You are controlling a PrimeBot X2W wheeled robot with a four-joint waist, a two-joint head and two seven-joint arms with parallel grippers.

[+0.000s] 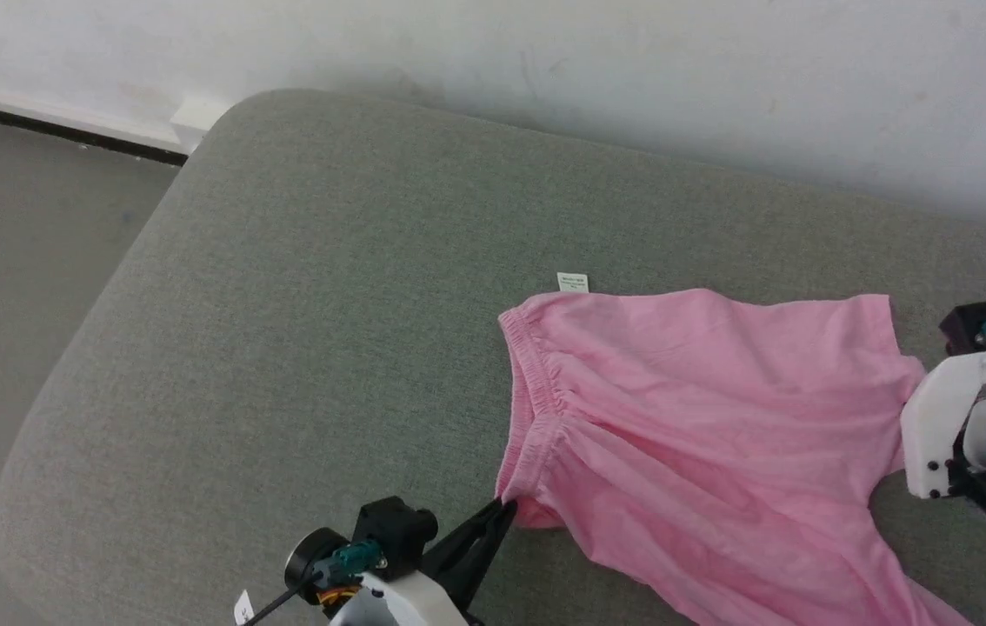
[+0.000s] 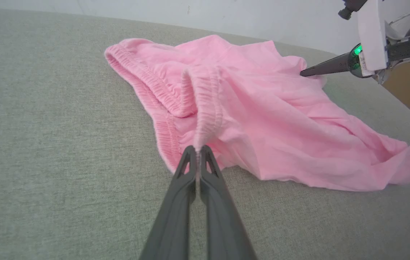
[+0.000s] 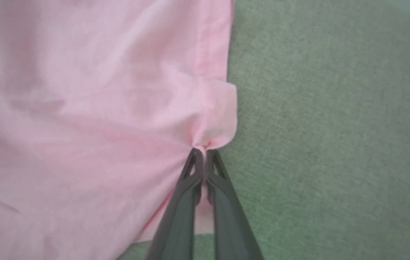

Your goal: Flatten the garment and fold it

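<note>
L end effector (image 2: pixel 198 150) & R end effector (image 3: pixel 202 151) clamped on garment (image 1: pixel 676 417), partly cropped.

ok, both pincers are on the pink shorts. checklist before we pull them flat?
1. Left pincer shut on the waistband: ok.
2. Right pincer shut on the opposite edge of the shorts: ok.
3. Shorts lying flat: not ok, waistband bunched and lifted, fabric wrinkled.
4. Bare cushion beside the shorts for spreading: ok.
5. Both fabric layers caught in each grip: cannot tell.
</note>
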